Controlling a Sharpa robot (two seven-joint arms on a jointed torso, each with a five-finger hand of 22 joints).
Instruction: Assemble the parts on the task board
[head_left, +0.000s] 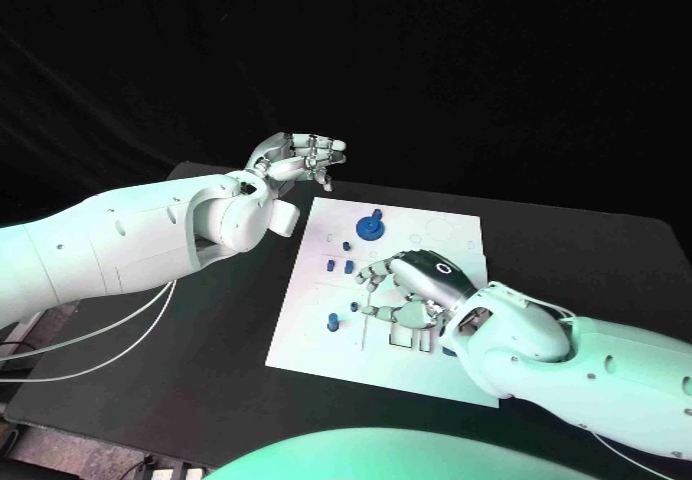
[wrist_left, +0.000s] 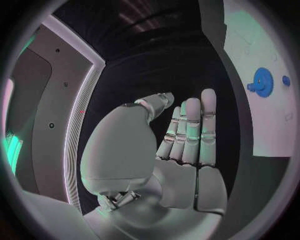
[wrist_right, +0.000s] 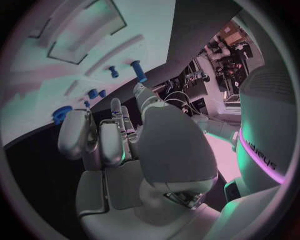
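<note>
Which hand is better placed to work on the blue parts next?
Right, probably. The right hand hangs over the white board near the small blue parts; the left hand is raised off the board's far corner, holding nothing.

**A robotics lab set up as a test bench**

A laboratory or robot test cell is suggested. A black tabletop is set against a black backdrop, and a white task board with small blue parts is laid out on it like a trial fixture. Loose cables are seen hanging off the tabletop's edge beside the left arm. In the right wrist view, racks of equipment and wiring are visible in the room behind, though blurred.
</note>
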